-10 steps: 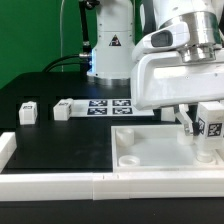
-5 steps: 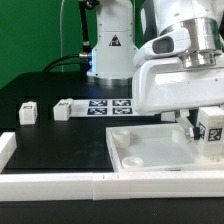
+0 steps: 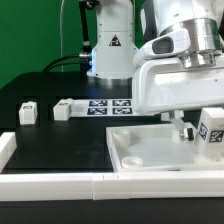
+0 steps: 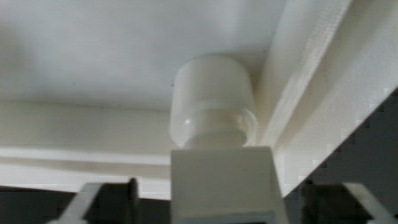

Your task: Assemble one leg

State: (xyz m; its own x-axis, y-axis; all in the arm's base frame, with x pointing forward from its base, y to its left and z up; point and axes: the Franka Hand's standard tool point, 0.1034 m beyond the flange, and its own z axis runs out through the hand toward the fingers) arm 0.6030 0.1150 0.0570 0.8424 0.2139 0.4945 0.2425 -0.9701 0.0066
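Note:
My gripper (image 3: 203, 131) is shut on a leg (image 3: 213, 125), a small white post with a black-and-white marker on its side. I hold it slightly tilted over the near corner, at the exterior view's right, of the large white square panel (image 3: 150, 150). In the wrist view the leg (image 4: 217, 100) runs out from between my fingers (image 4: 107, 203), and its rounded end is close to the panel's raised rim (image 4: 311, 90). The gripper (image 4: 222, 205) shows only at that picture's edge. Whether the leg's tip touches the panel is hidden.
Two more legs (image 3: 27, 112) (image 3: 63, 108) lie on the black table at the exterior view's left. The marker board (image 3: 108, 105) lies behind the panel. A white rail (image 3: 100, 183) edges the table's front, with a block (image 3: 5, 148) at its left. The arm's base (image 3: 110, 50) stands at the back.
The gripper and the held leg have shifted a little downward, and the leg's marker now sits more tilted. The panel has shifted and turned a little; the other parts have not moved.

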